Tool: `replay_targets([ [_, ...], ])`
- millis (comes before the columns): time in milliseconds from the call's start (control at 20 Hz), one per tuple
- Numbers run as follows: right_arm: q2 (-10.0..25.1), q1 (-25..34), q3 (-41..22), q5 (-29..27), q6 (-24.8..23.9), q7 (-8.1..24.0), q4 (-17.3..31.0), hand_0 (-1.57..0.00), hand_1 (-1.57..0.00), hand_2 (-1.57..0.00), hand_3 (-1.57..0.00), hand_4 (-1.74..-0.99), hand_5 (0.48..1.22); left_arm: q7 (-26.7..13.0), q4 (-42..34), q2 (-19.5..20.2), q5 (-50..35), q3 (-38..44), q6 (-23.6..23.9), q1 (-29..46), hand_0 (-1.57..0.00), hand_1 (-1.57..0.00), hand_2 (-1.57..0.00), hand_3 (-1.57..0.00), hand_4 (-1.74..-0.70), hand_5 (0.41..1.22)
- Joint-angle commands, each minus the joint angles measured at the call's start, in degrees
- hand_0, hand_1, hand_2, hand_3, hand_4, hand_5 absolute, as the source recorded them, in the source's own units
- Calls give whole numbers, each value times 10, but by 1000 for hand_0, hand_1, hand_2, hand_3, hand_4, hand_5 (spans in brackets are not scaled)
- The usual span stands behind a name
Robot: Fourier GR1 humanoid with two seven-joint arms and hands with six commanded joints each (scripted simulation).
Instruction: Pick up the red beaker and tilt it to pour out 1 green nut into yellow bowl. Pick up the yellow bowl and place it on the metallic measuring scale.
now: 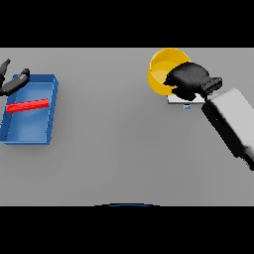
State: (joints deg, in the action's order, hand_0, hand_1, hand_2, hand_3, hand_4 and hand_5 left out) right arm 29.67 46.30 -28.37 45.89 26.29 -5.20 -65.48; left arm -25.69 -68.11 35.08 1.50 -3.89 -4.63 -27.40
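The yellow bowl (162, 68) is at the back right, tilted, its near right rim under my right hand (191, 79). My right hand's fingers curl over that rim and hold the bowl. Below the hand, part of the metallic measuring scale (184, 99) shows as a pale flat plate; the bowl hangs over its far left side. A red beaker (28, 105) lies in the blue tray (51, 106) at the left. My left hand (14, 82) shows at the left edge above the tray's far corner, fingers spread. No green nut is visible.
The blue tray stands at the left side of the grey table (114, 144). My right forearm (233, 124) crosses the right side from the lower right.
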Motion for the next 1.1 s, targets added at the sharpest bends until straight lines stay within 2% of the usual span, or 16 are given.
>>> replay_targets([
  [0,7,2,4,1,-7,-10,13,-1565,-1571,-1548,-1154,-1741,1221,-7,-7,3,-2,2,1,3,1,1,1,1,-849,746],
  [50,9,5,8,3,-18,-13,32,-1567,-1571,-1553,-1155,-1741,1221,-21,-11,3,-2,2,3,0,1,1,1,1,-851,754],
  [200,4,17,18,9,-48,-12,96,-1569,-1571,-1551,-1154,-1741,1221,-29,-24,4,-1,1,8,14,1,1,1,1,-853,761],
  [450,-5,37,35,12,-92,-35,193,-1570,-1571,-1475,-1206,-1741,1221,-51,-26,2,-2,-2,7,3,1,1,1,1,-863,784],
  [600,-14,33,35,13,-106,-45,223,-1571,-1571,-1413,-1317,-1741,1221,-52,-29,-1,4,-7,13,8,1,1,1,1,-858,802],
  [800,-23,40,38,13,-113,-51,265,-1571,-1571,-1382,-1384,-1741,1221,-45,-15,-5,7,-8,12,2,1,1,1,1,-854,807],
  [900,-25,38,39,13,-119,-45,269,-1571,-1571,-1382,-1402,-1741,1221,-49,-23,-3,4,-7,11,1,1,1,1,1,-849,799],
  [1050,-28,42,37,12,-116,-53,281,-1571,-1571,-1374,-1448,-1741,1221,-46,-16,-2,4,-7,4,-1,1,1,1,1,-844,783],
])
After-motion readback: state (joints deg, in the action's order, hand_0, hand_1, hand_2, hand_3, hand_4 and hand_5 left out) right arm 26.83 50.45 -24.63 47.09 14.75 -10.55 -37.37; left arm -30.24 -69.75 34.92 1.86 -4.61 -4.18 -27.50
